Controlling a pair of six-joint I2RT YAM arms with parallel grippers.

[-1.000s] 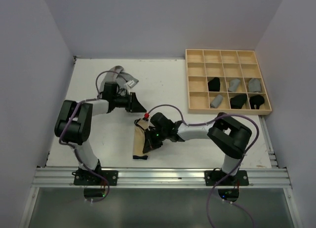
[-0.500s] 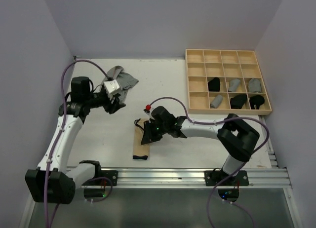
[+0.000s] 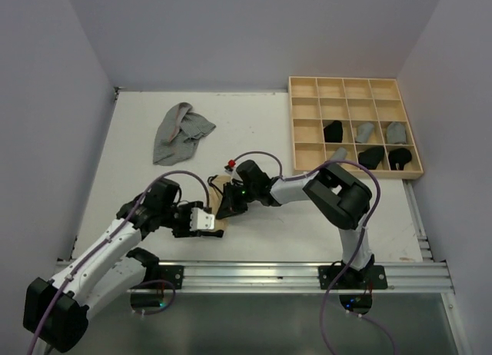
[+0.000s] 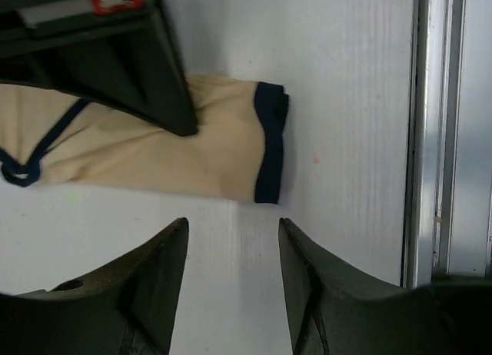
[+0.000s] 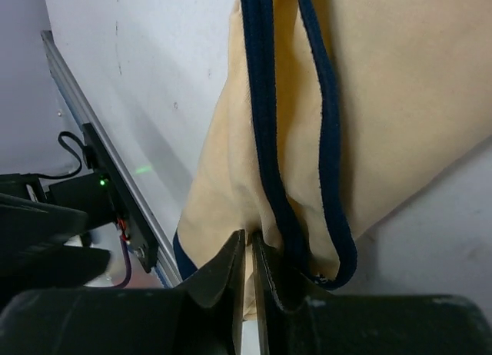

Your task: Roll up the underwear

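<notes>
Rolling looks about to begin on the tan underwear (image 4: 146, 151), a folded strip lying low-centre in the overhead view. The right gripper (image 5: 247, 251) is at its middle, jaws all but closed. The left gripper (image 4: 232, 228) hovers spread beside the dark-banded end. The next move likely calls for closing on that band and turning it inward.

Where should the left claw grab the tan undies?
Probably the dark-trimmed end nearest the rail, coming in low from the left. The undies lie flat in a long strip, the right gripper is at the middle, and this end is free, just ahead of the open left gripper.
</notes>
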